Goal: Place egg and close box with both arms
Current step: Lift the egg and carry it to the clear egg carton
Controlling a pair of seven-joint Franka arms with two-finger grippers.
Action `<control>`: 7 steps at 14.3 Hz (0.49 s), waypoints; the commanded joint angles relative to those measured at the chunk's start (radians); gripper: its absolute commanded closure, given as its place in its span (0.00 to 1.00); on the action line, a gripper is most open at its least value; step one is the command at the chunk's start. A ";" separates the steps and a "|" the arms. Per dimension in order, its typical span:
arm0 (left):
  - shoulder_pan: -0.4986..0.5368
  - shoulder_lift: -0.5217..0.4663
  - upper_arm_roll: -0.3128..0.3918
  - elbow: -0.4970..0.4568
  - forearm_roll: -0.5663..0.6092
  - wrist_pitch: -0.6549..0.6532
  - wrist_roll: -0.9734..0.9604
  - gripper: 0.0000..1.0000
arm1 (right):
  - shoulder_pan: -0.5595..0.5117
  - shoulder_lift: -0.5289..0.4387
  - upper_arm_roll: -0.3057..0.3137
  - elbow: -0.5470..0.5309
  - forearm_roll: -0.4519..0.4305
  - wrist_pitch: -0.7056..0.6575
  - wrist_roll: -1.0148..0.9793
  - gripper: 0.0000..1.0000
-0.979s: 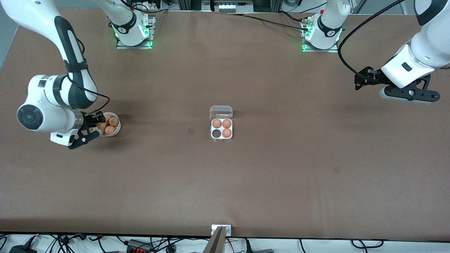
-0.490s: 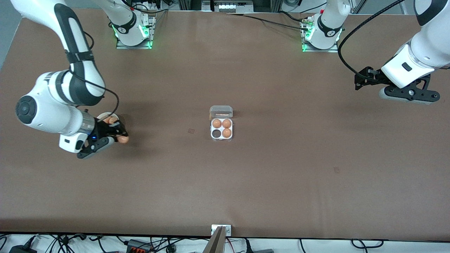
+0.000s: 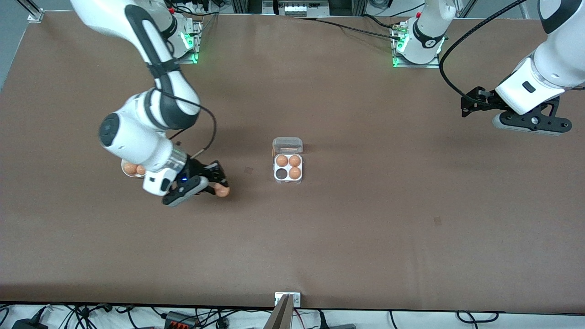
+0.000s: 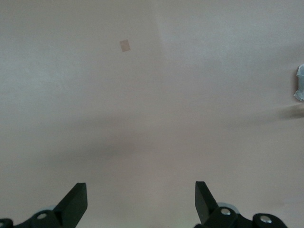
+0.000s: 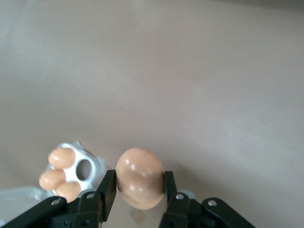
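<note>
Right hand (image 3: 218,185) clamped on egg (image 3: 222,191), over bare table (image 3: 365,228) between bowl (image 3: 125,168) and box (image 3: 288,166). Box lid up, one cup vacant. Left hand (image 4: 141,199) spread wide, holding nothing, waits over table's left-arm end.

Brown table (image 3: 365,237), white bowl (image 3: 124,167)

We see a robotics lab: two white arms (image 3: 151,114) bolted to a brown table (image 3: 365,228), green-lit bases (image 3: 176,43), cables (image 3: 91,315) trailing beside the table's edge.
</note>
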 commanded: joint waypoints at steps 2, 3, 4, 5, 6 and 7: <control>0.000 0.013 -0.001 0.027 0.002 -0.017 0.004 0.00 | 0.131 0.080 -0.009 0.033 0.075 0.183 0.018 0.95; 0.000 0.013 -0.001 0.027 0.002 -0.017 0.004 0.00 | 0.166 0.100 -0.009 0.031 0.107 0.232 0.018 0.95; -0.001 0.013 -0.001 0.027 0.002 -0.017 0.004 0.00 | 0.198 0.122 -0.009 0.031 0.138 0.279 0.018 0.97; -0.001 0.013 -0.001 0.027 0.002 -0.017 0.004 0.00 | 0.223 0.143 -0.009 0.031 0.158 0.324 0.018 0.98; -0.001 0.013 -0.001 0.027 0.002 -0.017 0.004 0.00 | 0.240 0.162 -0.009 0.031 0.174 0.358 0.019 1.00; -0.001 0.013 -0.001 0.027 0.002 -0.017 0.004 0.00 | 0.257 0.174 -0.009 0.033 0.184 0.385 0.029 1.00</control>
